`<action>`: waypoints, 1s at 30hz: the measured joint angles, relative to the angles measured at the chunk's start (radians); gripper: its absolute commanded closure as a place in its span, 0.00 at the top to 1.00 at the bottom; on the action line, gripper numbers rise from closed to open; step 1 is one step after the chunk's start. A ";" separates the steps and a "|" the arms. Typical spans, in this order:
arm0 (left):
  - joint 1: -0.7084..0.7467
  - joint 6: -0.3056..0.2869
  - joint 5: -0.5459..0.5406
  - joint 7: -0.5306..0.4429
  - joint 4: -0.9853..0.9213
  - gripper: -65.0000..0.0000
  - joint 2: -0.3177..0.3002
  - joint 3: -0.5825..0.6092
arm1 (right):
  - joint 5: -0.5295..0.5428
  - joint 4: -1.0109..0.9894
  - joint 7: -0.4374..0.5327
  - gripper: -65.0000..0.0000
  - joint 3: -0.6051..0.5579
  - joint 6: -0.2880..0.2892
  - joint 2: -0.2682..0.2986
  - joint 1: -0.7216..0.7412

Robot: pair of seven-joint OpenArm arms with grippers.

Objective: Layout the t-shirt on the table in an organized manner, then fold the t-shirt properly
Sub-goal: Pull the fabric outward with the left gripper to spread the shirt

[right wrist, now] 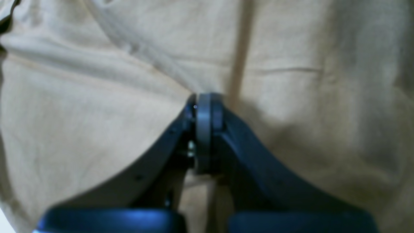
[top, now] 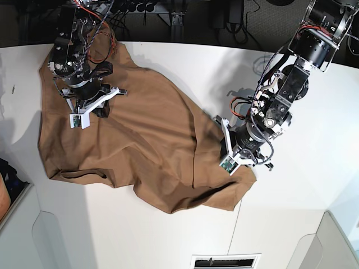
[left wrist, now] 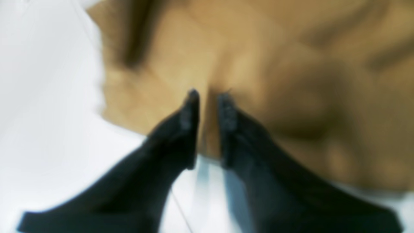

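Note:
The tan-brown t-shirt (top: 151,145) lies crumpled and partly spread on the white table (top: 314,168), running from the far left to the front middle. My left gripper (top: 220,130) is at the shirt's right edge. In the blurred left wrist view its fingertips (left wrist: 208,97) are nearly together, with the edge of the t-shirt (left wrist: 258,48) between them and table (left wrist: 48,113) to the left. My right gripper (top: 106,101) is over the shirt's far left part. In the right wrist view it (right wrist: 203,100) is shut, with folds of the t-shirt (right wrist: 97,113) converging on its tip.
Cables and equipment (top: 168,11) run along the table's back edge. A dark seam (top: 238,224) crosses the table's front, with a vent (top: 224,261) below it. A dark object (top: 8,179) sits past the left edge. Bare table lies right of the left arm.

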 measured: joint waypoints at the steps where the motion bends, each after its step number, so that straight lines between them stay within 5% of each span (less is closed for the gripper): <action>1: -0.003 0.025 0.002 -0.004 0.028 0.36 0.000 -0.016 | 0.001 0.000 0.000 0.00 0.000 0.000 0.000 0.000; 4: -0.013 0.054 -0.026 -0.019 0.081 0.39 0.000 -0.084 | 0.010 0.000 0.000 0.00 0.000 0.000 0.000 -0.002; 7: -0.025 0.024 -0.045 -0.019 0.072 0.39 0.026 -0.098 | 0.016 0.000 0.003 0.00 0.001 0.000 0.000 -0.005; 11: -0.034 -0.035 -0.049 -0.016 0.001 0.39 0.128 -0.092 | 0.016 0.000 0.003 0.00 0.001 0.000 0.000 -0.005; 17: -0.058 -0.041 -0.026 -0.072 -0.196 0.39 0.255 -0.090 | 0.023 0.000 0.011 0.00 0.001 0.001 0.000 -0.014; 30: -0.133 0.000 0.060 -0.086 -0.389 0.39 0.311 -0.092 | 0.022 0.001 0.011 0.00 0.001 0.000 0.000 -0.014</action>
